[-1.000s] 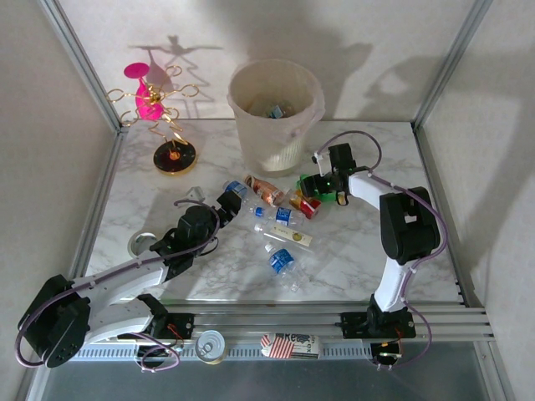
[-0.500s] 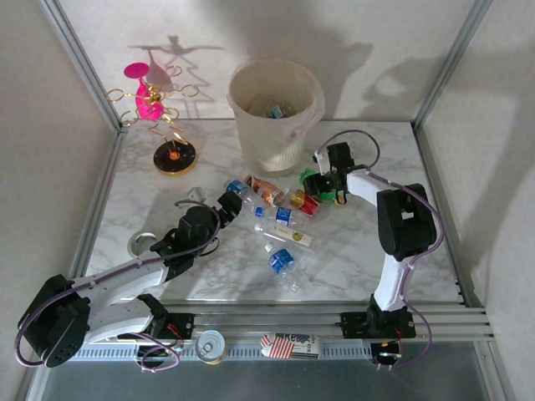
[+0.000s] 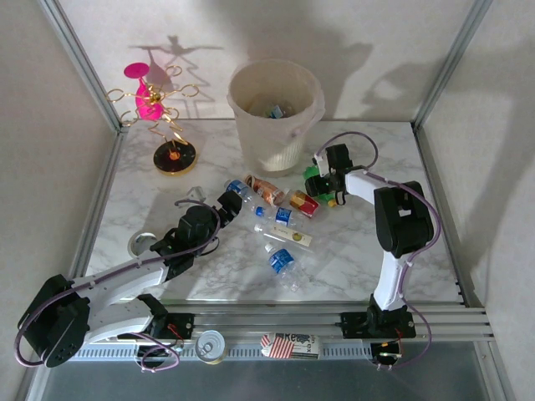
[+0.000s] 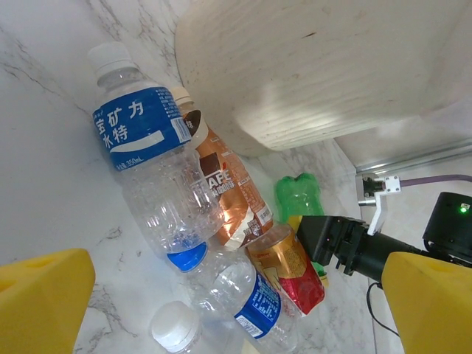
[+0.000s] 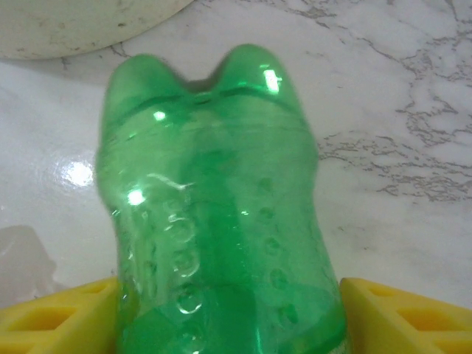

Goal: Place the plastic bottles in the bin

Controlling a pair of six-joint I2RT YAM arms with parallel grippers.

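Nearest, our left gripper [image 3: 227, 204] gapes wide and empty at the loose bottles [image 3: 281, 216] mid-table. Farther right, our right gripper [image 3: 317, 179] pinches the green bottle [image 5: 221, 192] just short of the bin [image 3: 275, 134]. We think the slick, round bottle could squirt free on lifting.

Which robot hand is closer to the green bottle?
Right. The right gripper has its fingers on both sides of the green bottle. The left gripper is farther off, across the bottle pile.

1. Clear bottle [image 4: 158, 177] — blue label reads "矿力水特", small print "350mL".
2. Brown-labelled bottle [image 4: 232, 199]: white letters "APE", the start is hidden.
3. Red-and-white box [image 3: 288, 344] — "KE…", the rest illegible.
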